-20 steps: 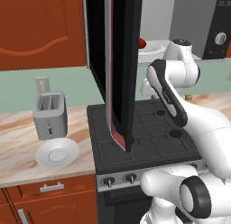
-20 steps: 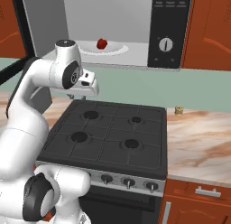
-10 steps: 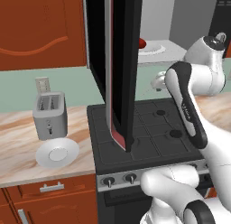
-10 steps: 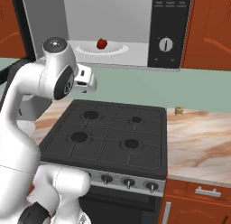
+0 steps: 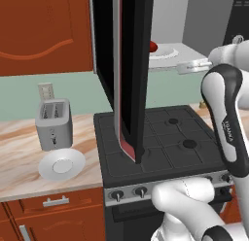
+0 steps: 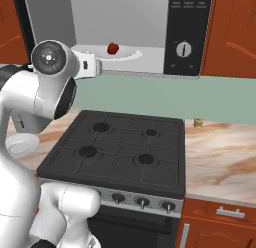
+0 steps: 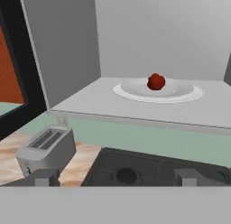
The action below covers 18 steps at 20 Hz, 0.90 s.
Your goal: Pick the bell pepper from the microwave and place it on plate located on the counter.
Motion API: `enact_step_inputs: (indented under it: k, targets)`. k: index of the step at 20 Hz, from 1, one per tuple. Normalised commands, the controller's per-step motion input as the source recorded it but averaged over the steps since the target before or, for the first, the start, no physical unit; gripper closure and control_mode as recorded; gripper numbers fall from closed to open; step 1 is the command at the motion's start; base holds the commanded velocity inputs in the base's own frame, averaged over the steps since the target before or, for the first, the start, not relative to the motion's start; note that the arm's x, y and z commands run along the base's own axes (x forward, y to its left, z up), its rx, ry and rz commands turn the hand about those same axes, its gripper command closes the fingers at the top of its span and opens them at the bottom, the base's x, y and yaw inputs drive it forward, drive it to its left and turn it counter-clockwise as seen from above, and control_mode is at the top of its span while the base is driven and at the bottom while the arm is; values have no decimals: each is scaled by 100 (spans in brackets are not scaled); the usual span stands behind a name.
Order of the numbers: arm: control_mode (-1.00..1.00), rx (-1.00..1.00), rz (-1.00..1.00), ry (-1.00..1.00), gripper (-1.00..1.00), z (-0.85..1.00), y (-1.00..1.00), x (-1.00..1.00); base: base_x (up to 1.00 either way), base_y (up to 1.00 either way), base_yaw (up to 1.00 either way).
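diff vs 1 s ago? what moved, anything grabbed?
The arm has risen toward the microwave: the gripper now faces the open cavity, short of the bell pepper. Nothing was grabbed or released. The pepper stays on the microwave's white dish, the plate beside the toaster on the counter, the door open.

Silver toaster [image 5: 53, 124] low and left of the claw, black stovetop [image 6: 120, 152] below it, 4 burners, small tan object [image 6: 198, 122] far right
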Motion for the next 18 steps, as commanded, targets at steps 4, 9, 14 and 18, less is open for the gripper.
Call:
enact_step_inputs:
  k: [4, 9, 14, 18]
  targets:
    - [-100, -7, 2, -9, -100, 17, 4, 31, 0, 0, 0]
    - [-100, -6, 0, 8, -100, 18, -1, 40, 0, 0, 0]
    - [-100, -5, 0, 8, -100, 25, -1, 47, 0, 0, 0]
    - [-100, 0, 0, 13, -100, 7, 0, 77, 0, 0, 0]
